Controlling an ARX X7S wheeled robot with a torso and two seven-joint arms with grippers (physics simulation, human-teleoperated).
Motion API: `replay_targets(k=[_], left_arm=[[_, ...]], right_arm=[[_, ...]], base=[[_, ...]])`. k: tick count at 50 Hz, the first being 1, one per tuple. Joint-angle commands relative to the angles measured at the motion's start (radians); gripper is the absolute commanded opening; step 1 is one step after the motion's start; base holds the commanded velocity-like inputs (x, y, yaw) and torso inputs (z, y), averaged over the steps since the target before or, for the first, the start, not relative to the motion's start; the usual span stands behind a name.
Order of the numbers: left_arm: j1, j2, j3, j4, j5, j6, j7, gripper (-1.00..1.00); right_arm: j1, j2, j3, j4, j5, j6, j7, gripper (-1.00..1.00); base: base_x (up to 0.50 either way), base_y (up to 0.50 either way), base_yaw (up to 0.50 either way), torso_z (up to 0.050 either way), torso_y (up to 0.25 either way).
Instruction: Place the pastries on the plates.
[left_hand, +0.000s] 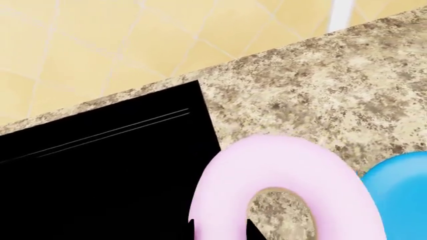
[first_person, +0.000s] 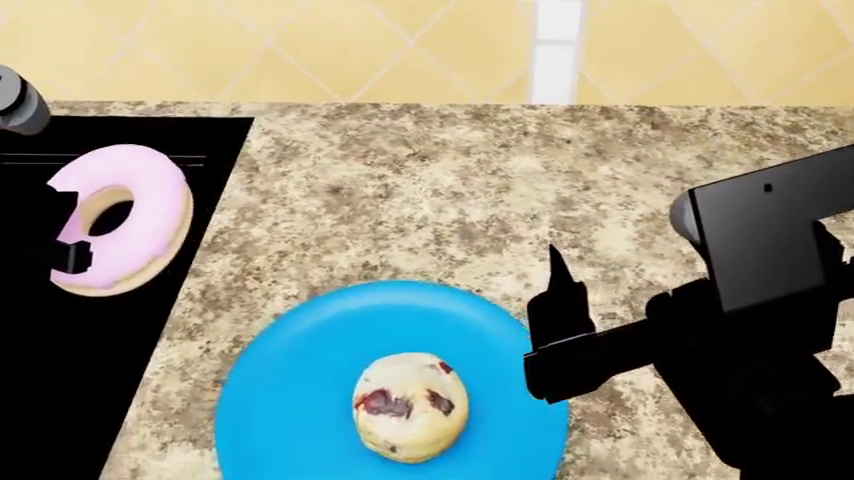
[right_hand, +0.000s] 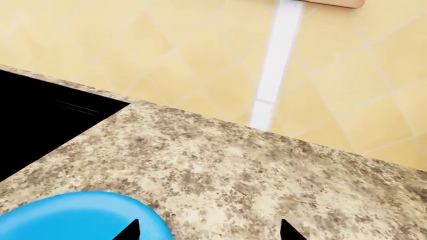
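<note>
Left wrist: speckled granite counter (left_hand: 320, 85) against yellow tile, black cooktop (left_hand: 100, 175), doughnut (left_hand: 287, 165) pinched in the left gripper. Head: muffin (first_person: 408, 405) sits on the blue plate (first_person: 294, 380); right gripper (first_person: 558, 300) alongside. Right wrist: its tips are spread. No writing readable.

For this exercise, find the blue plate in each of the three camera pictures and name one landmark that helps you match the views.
Head view: the blue plate fills the lower middle, with the muffin on it.
Left wrist view: only an edge of it shows, at the lower right, beside the doughnut.
Right wrist view: part of it shows at the lower left.
Shared landmark: the white stripe in the yellow wall tiles.
</note>
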Motion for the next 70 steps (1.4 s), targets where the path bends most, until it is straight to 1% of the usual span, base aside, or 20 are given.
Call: replay_targets(k=[1, 12, 13, 18, 25, 29, 40, 49, 55, 59, 61, 64, 66, 67, 70], left_arm=[[0.008, -0.029, -0.022, 0.025, -0.026, -0.008, -0.020, -1.00], [0.003, -0.019, -0.002, 0.002, -0.030, 0.014, -0.035, -1.00], [0.008, -0.031, -0.013, 0.017, -0.043, 0.003, -0.037, -1.00], [0.008, -0.031, -0.006, 0.012, -0.049, 0.011, -0.041, -1.00], [0.001, -0.032, 0.003, 0.004, -0.055, 0.018, -0.046, -1.00], [0.004, -0.043, -0.006, 0.014, -0.071, 0.013, -0.052, -1.00], [-0.005, -0.033, 0.021, -0.011, -0.069, 0.037, -0.057, -1.00], [0.002, -0.047, 0.015, 0.002, -0.092, 0.032, -0.067, -1.00], [-0.015, -0.029, 0.049, -0.031, -0.073, 0.055, -0.063, -1.00], [-0.003, -0.052, 0.034, -0.006, -0.095, 0.043, -0.065, -1.00], [-0.021, -0.030, 0.058, -0.035, -0.077, 0.059, -0.061, -1.00], [-0.009, -0.049, 0.041, -0.011, -0.098, 0.047, -0.067, -1.00], [-0.001, -0.045, 0.043, -0.016, -0.097, 0.054, -0.070, -1.00], [0.016, -0.062, 0.025, 0.005, -0.113, 0.045, -0.075, -1.00], [0.016, -0.062, 0.024, 0.004, -0.118, 0.044, -0.081, -1.00]], right_arm=[[-0.016, 0.007, -0.002, -0.014, -0.005, -0.016, -0.008, 1.00], [-0.015, 0.009, -0.002, -0.014, 0.004, -0.013, -0.003, 1.00], [-0.015, 0.009, -0.004, -0.014, 0.003, -0.012, -0.003, 1.00], [-0.015, 0.010, -0.004, -0.013, 0.003, -0.015, -0.003, 1.00], [-0.013, 0.011, -0.016, -0.012, -0.004, -0.015, -0.007, 1.00], [-0.008, 0.011, -0.022, -0.015, -0.007, -0.013, -0.009, 1.00], [-0.014, 0.012, -0.026, -0.016, -0.008, -0.019, -0.009, 1.00], [-0.008, 0.010, -0.038, 0.003, -0.026, -0.031, -0.025, 1.00], [-0.011, 0.014, -0.033, -0.005, -0.017, -0.028, -0.017, 1.00], [-0.019, 0.013, -0.035, -0.004, -0.022, -0.035, -0.020, 1.00], [-0.020, 0.013, -0.037, -0.002, -0.024, -0.037, -0.022, 1.00], [-0.019, 0.013, -0.036, -0.004, -0.020, -0.035, -0.019, 1.00], [-0.015, 0.013, -0.031, -0.012, -0.009, -0.030, -0.010, 1.00], [-0.018, 0.015, -0.029, -0.014, -0.006, -0.029, -0.007, 1.00], [-0.021, 0.016, -0.027, -0.017, -0.002, -0.029, -0.004, 1.00]], base=[[0.00, 0.50, 0.00, 0.000, 0.010], [0.00, 0.50, 0.00, 0.000, 0.000], [0.00, 0.50, 0.00, 0.000, 0.000], [0.00, 0.50, 0.00, 0.000, 0.000], [0.00, 0.19, 0.00, 0.000, 0.001], [0.00, 0.35, 0.00, 0.000, 0.000], [0.00, 0.35, 0.00, 0.000, 0.000], [0.00, 0.35, 0.00, 0.001, 0.001], [0.00, 0.35, 0.00, 0.000, 0.000], [0.00, 0.35, 0.00, 0.000, 0.000], [0.00, 0.36, 0.00, 0.000, 0.000], [0.00, 0.35, 0.00, 0.000, 0.003], [0.00, 0.35, 0.00, 0.000, 0.000], [0.00, 0.36, 0.00, 0.000, 0.000], [0.00, 0.36, 0.00, 0.000, 0.000]])
